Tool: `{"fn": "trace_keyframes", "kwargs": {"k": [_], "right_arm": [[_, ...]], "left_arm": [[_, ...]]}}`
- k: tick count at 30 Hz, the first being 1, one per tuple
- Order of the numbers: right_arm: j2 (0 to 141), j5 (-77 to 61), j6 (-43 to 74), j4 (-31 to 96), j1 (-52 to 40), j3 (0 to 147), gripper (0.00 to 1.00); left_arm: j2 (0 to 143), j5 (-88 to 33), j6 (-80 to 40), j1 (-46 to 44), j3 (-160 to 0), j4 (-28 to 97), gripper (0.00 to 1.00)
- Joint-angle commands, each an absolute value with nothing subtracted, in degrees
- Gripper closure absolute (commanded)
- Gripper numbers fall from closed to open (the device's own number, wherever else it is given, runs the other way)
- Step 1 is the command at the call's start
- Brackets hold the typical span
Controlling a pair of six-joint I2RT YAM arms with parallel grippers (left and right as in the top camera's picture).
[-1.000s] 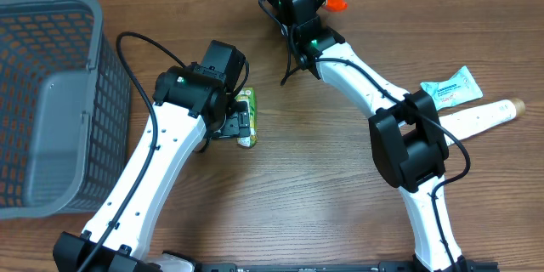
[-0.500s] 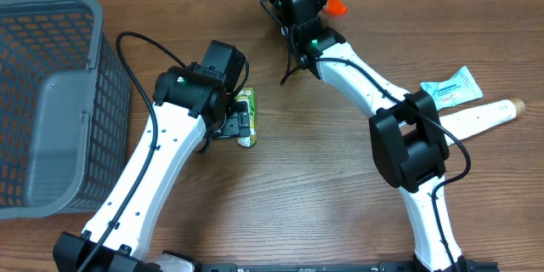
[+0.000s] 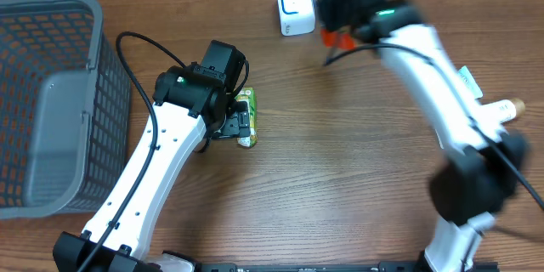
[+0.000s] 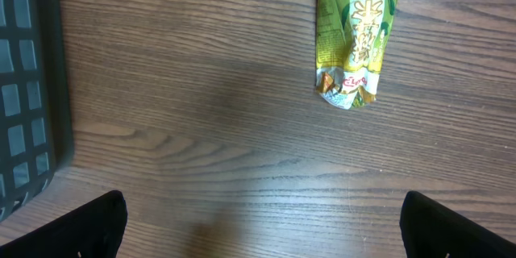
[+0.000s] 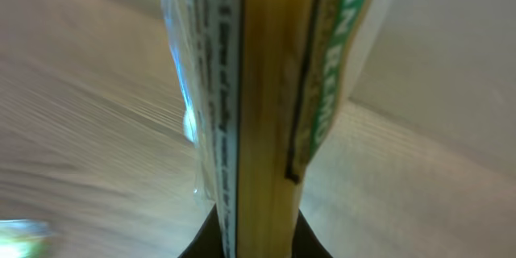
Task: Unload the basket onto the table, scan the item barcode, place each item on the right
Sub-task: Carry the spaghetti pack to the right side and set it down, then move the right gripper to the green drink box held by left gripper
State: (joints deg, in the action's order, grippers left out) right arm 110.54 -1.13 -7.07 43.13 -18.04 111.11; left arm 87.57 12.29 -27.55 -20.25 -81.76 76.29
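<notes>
One arm has moved sharply: the right end effector (image 3: pixel 340 4), which a moment ago hung over the middle of the worktop's (image 3: pixel 340 187) far edge, has swung toward the far right corner, and its arm is smeared with motion in the overhead view. It stays clamped almost fully closed on the held packet (image 5: pixel 258 113), a thin yellow pack with green lettering that the wrist camera sees edge-on; its orange-red end shows just under the end effector from above. The swing uncovers the scanner (image 3: pixel 295 7), a small white box at the far edge, now just left of the packet. That suggests the packet is being carried away from the scanner, but neither the barcode nor a completed read can be seen. Nearer the middle-left of the worktop, the left end effector (image 4: pixel 262 230) hovers with its jaws spread wide and nothing in them, above a green tea packet (image 4: pixel 359 32) lying flat. A grey basket (image 3: pixel 85 17) fills the left edge. Nothing lies between scanner and held packet, and the left arm is well apart from that path.
</notes>
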Motion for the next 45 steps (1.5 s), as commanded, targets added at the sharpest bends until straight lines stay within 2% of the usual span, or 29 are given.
{"fn": "trace_keyframes", "kwargs": {"k": [1, 3, 6, 8, 13, 22, 23, 24, 25, 26, 27, 28, 30, 36, 38, 45], "right_arm": [[99.04, -13.82, 13.41, 48.73, -10.70, 113.67, 0.96], [97.36, -14.92, 23.31, 58.04, -5.08, 113.65, 0.96], [97.43, -14.72, 25.87, 67.02, 1.56, 112.09, 0.96], [97.43, -14.66, 26.48, 67.59, 5.50, 107.68, 0.96], [97.45, -15.97, 27.94, 60.36, 13.82, 92.90, 0.96], [97.47, -18.26, 34.57, 37.30, 24.67, 70.74, 0.96], [97.47, -18.33, 34.54, 36.67, 24.91, 70.24, 0.90], [97.47, -18.33, 34.50, 36.45, 25.08, 69.97, 0.74], [97.45, -18.74, 33.89, 36.47, 25.15, 70.00, 0.52], [97.38, -20.51, 31.48, 36.45, 25.15, 70.11, 0.39], [97.32, -23.99, 28.32, 36.49, 24.86, 70.59, 0.18], [97.17, -24.99, 27.53, 36.71, 24.53, 70.96, 0.13], [96.33, -25.85, 26.20, 37.65, 23.70, 71.85, 0.08], [92.07, -26.04, 21.26, 45.65, 18.37, 78.48, 0.03], [91.15, -26.06, 20.49, 47.13, 15.11, 80.18, 0.00], [94.00, -28.60, 20.49, 42.50, -2.28, 80.47, 0.00]], "left_arm": [[87.81, 13.04, -28.77, -20.27, -81.73, 76.20, 0.00], [87.81, 13.06, -28.77, -20.27, -81.73, 76.20, 0.00], [87.81, 13.06, -28.77, -20.27, -81.73, 76.20, 0.01], [87.81, 13.06, -28.77, -20.27, -81.73, 76.20, 0.01], [87.81, 13.06, -28.77, -20.27, -81.73, 76.20, 0.01], [87.81, 13.04, -28.77, -20.27, -81.73, 76.20, 0.01], [87.81, 13.04, -28.77, -20.27, -81.73, 76.20, 0.01], [87.81, 13.06, -28.77, -20.27, -81.73, 76.20, 0.01], [87.81, 13.06, -28.77, -20.27, -81.73, 76.20, 0.00], [87.81, 13.04, -28.77, -20.27, -81.73, 76.20, 0.00], [87.81, 13.04, -28.77, -20.27, -81.73, 76.20, 0.01], [87.81, 13.06, -28.77, -20.27, -81.73, 76.20, 0.01], [87.81, 13.04, -28.77, -20.27, -81.73, 76.20, 0.00], [87.81, 13.06, -28.77, -20.27, -81.73, 76.20, 0.00], [87.81, 13.04, -28.77, -20.27, -81.73, 76.20, 0.00], [87.81, 13.06, -28.77, -20.27, -81.73, 76.20, 0.01]]}}
